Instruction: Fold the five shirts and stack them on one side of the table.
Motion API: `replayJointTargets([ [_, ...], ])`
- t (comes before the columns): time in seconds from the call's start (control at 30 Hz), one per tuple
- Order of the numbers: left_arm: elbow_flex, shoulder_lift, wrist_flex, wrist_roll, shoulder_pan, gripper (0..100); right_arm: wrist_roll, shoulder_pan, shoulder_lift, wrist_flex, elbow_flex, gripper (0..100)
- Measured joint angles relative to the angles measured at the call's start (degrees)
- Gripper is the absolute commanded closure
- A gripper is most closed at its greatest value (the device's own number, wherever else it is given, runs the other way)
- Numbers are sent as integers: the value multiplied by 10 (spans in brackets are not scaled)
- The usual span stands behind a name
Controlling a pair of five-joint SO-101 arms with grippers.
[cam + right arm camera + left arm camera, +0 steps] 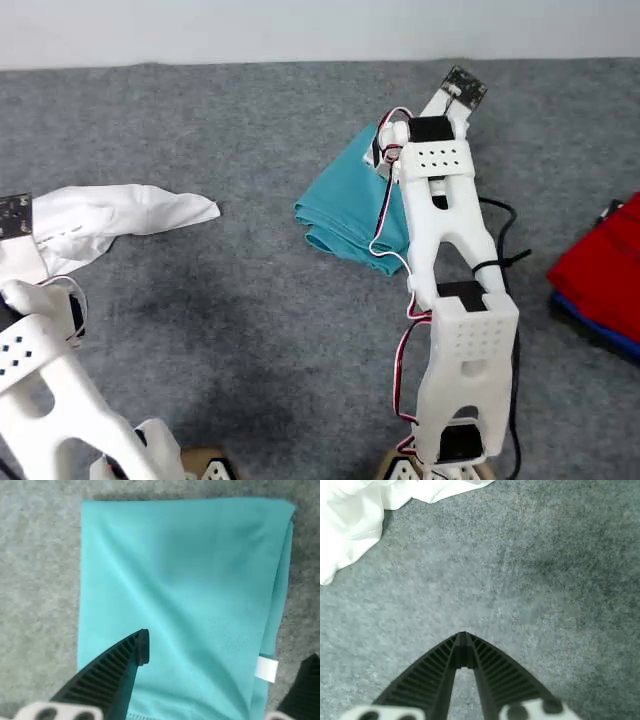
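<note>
Hovering right pincer [227, 660], teal shirt [185, 570], white tag [266, 669]

My high camera sits above the near edge of the table [250, 330] and looks down and away toward its far edge, from well back. My left wrist camera rides close over the table, facing down past the left end effector [465, 642]. The white shirt [350, 525] lies beyond its tips, and the high view shares it. My right wrist camera looks down from near, past the right end effector [227, 655], onto the teal shirt [190, 580] under it, which the high view also shares.
</note>
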State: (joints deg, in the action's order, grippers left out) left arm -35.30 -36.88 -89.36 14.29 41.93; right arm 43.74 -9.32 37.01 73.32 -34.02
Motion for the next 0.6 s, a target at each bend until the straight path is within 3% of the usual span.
replayJointTargets([
  [0.47,-31,0,25,0,0,996,7,0,94,-74,0,547],
  [0.6,-31,0,25,0,0,996,7,1,125,-100,-1,663],
])
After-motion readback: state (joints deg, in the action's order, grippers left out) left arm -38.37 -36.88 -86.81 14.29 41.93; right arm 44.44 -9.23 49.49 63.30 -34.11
